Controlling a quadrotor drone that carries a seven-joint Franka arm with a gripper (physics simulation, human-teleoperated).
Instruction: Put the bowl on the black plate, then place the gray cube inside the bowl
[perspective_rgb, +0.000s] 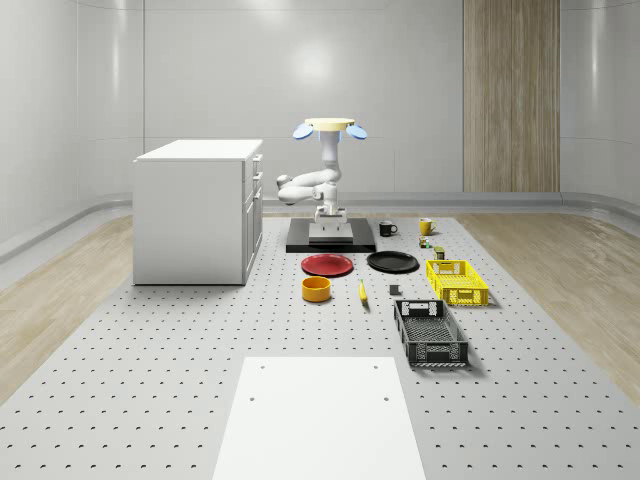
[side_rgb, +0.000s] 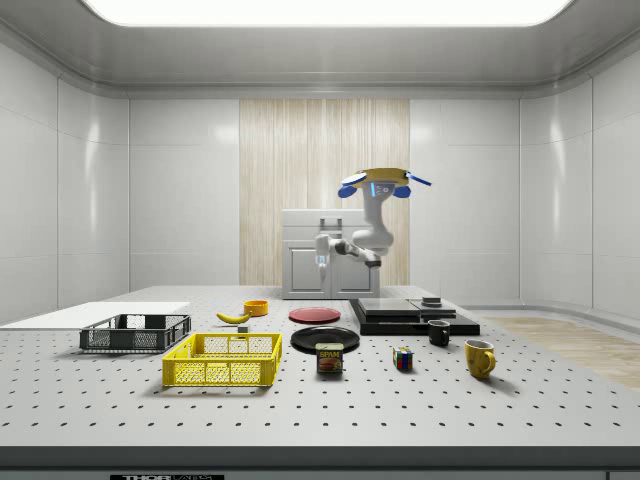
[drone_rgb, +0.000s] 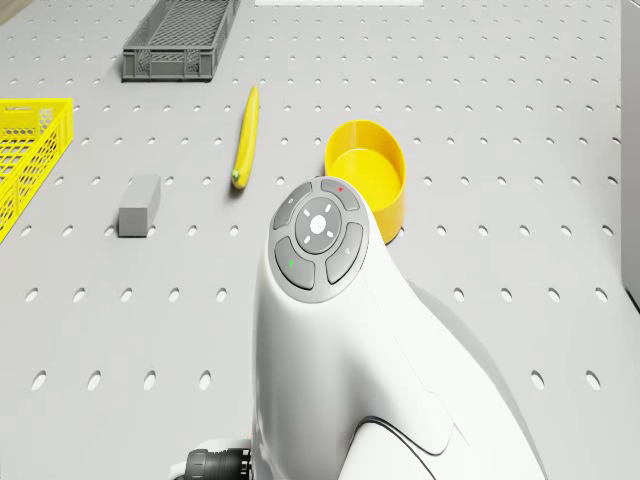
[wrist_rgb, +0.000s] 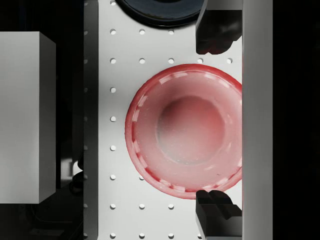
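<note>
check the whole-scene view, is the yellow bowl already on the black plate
No, the yellow bowl sits on the table, apart from the black plate.

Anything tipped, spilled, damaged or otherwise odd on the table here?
Nothing stands out. The yellow bowl sits upright and empty, the gray cube and banana lie flat nearby, and the black plate is bare beside the red plate.

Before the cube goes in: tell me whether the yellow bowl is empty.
Empty. The drone view looks into the yellow bowl and shows bare yellow inside; the gray cube lies apart.
</note>
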